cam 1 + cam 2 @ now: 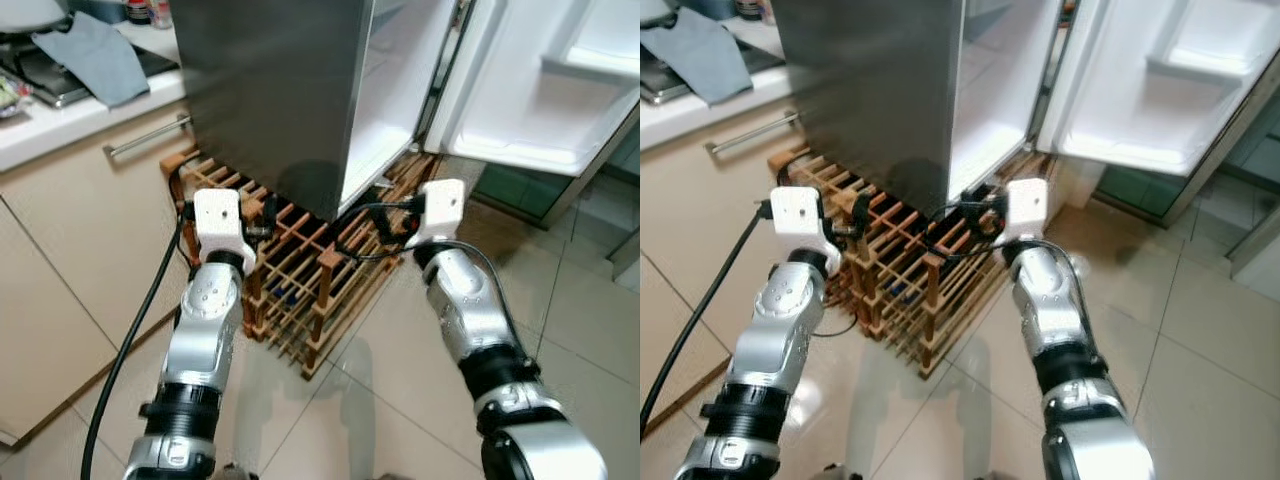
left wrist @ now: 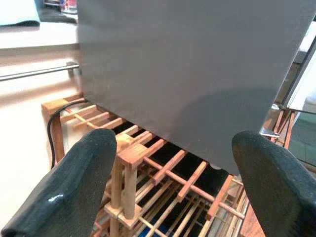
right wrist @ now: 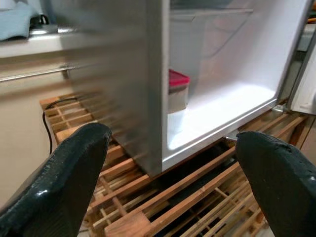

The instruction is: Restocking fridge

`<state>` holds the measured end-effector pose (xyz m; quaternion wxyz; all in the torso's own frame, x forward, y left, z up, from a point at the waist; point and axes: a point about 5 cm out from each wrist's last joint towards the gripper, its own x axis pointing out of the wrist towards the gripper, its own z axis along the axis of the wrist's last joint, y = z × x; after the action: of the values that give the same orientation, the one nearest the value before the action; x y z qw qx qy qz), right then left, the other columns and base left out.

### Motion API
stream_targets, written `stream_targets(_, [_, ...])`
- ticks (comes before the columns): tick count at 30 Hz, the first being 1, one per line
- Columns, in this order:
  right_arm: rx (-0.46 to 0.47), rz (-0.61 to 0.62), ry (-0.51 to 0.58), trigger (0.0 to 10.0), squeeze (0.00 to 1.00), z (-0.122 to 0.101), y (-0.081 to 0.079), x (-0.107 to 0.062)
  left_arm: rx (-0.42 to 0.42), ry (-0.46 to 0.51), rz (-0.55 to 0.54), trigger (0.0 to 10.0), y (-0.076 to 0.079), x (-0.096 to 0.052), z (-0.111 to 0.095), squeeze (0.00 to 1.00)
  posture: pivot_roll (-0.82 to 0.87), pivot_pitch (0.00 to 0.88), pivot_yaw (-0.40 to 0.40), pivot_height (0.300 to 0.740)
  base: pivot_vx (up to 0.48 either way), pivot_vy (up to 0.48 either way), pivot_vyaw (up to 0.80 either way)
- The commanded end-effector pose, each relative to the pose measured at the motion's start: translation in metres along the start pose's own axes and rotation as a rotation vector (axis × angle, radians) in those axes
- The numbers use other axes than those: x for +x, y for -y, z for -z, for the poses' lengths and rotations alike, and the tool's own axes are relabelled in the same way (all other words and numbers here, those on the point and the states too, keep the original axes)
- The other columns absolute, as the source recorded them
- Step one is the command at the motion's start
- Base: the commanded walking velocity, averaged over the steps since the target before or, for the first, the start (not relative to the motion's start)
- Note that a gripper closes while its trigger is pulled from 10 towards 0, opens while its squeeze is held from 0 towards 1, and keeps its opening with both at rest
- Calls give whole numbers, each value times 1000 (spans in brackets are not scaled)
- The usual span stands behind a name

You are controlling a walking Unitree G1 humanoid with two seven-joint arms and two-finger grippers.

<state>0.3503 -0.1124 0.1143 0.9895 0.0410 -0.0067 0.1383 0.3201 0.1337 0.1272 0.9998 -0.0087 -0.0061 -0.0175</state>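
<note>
Steel-grey fridge (image 1: 270, 90) standing on a slatted wooden rack (image 1: 300, 280) on pale floor tiles (image 1: 560, 330), door (image 1: 540, 80) swung wide to the robot's right, white interior (image 3: 222, 98) lit. No readable brand, label or writing anywhere on the fridge, the rack or the arms. Inside, low on the bottom shelf, a clear container with a red lid (image 3: 177, 91), close behind the front edge of the steel side wall.

Left gripper (image 2: 173, 182) held low in front of the fridge's grey side panel, above the rack; jaws spread wide apart, released, holding and touching nothing, one black finger (image 2: 74, 187) at each flank of the wrist view. Right gripper (image 3: 170, 182) level with the fridge's bottom front corner, facing the open compartment; jaws likewise wide open and empty, clear of fridge and rack, fingers (image 3: 276, 177) apart with the rack's slats between them.

Both silver arms reaching forward from the head views, white wrist blocks (image 1: 220, 222) on the left and (image 1: 440, 208) on the right, black cables looping from each. To the robot's left, a beige cabinet front with a steel bar handle (image 1: 150, 135) under a white worktop (image 1: 60, 125), a grey cloth (image 1: 95, 55) draped over a hob (image 1: 45, 75). A black cable (image 1: 135, 340) trailing down beside the left arm.
</note>
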Motion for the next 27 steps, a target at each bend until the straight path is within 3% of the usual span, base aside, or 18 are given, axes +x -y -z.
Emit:
stream_targets(1, [-27,7,15,10000,47,-2,-2,2,22,3,4,10000,1,0,-4,0,-5,0,-59,740,0,0,0])
stream_targets(3, [-4,-11,32,10000,94,-2,-6,2,11,-17,-18,10000,-4,2,-2,0,-5,0,-53,740,0,0,0])
stream_targets(13, [9,10,59,10000,82,-5,-8,0,57,-2,-80,10000,-27,9,-11,0,-23,0,-33,740,0,-52,451])
stream_targets(24, [48,8,47,10000,82,0,-12,1,66,49,-71,10000,-26,10,-21,0,-1,0,-23,740,0,-47,472])
stream_targets(27, [64,6,53,10000,82,-4,-14,6,38,55,-88,10000,-33,13,-24,0,5,0,-24,740,0,472,469])
